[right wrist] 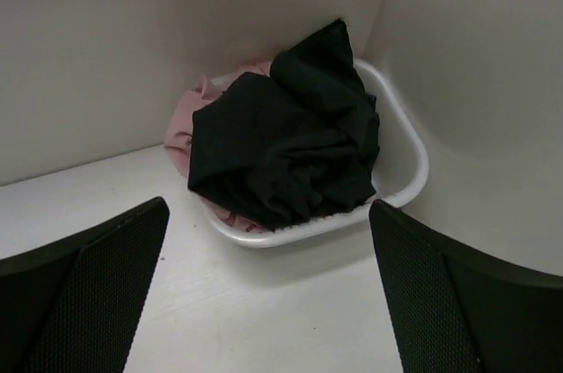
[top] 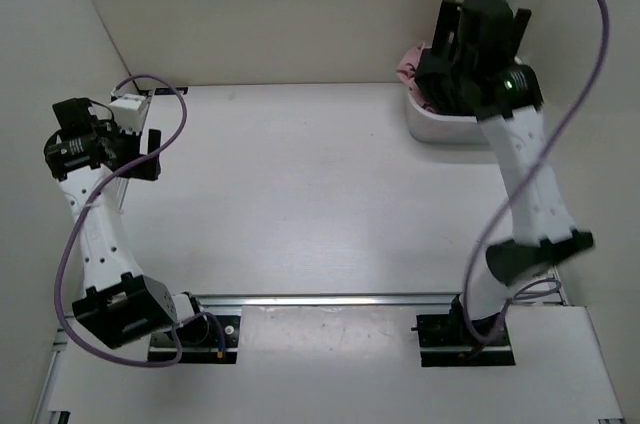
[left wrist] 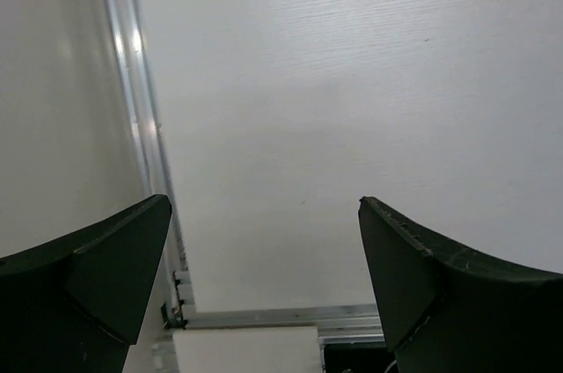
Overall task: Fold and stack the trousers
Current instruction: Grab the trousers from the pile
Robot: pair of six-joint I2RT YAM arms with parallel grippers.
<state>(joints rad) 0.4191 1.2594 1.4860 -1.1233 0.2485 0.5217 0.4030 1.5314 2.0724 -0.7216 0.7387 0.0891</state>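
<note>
Right gripper (right wrist: 264, 303) wide, empty; left gripper (left wrist: 264, 285) likewise. Black trousers (right wrist: 290, 140) ahead between fingers (right wrist: 88, 303), heaped in white tub (right wrist: 419, 162): pinch top fold deep.

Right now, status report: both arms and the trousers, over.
Left end effector open, empty, over table. Right end effector open, facing the white tub. Trousers crumpled in tub on pink garment. Nothing blocking.

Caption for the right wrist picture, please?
The right tool, open, faces a white tub of crumpled black trousers over pink cloth.
</note>
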